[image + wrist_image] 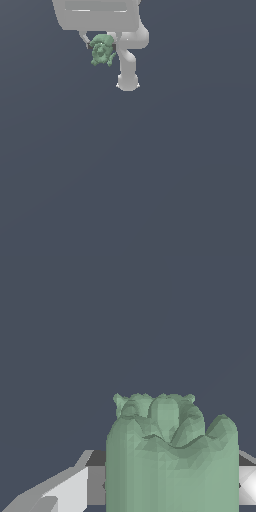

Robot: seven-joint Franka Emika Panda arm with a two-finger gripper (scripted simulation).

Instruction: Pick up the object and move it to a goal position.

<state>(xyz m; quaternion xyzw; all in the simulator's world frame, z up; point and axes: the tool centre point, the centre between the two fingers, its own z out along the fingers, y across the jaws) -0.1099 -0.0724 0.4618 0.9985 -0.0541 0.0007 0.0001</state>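
The object (102,50) is a small pale green lumpy figurine. It sits between the fingers of my white gripper (102,47) near the top of the exterior view, held up above the grey floor. The gripper is shut on it, one finger (84,39) on each side. In the wrist view the object (170,456) fills the lower middle, with a white finger (65,491) beside it and the other finger (247,483) at the frame's edge. The wide white hand body (97,14) hides the top of the grasp.
The arm's white links (129,60) hang just to the exterior view's right of the object. A plain dark grey floor (150,175) fills the rest of both views.
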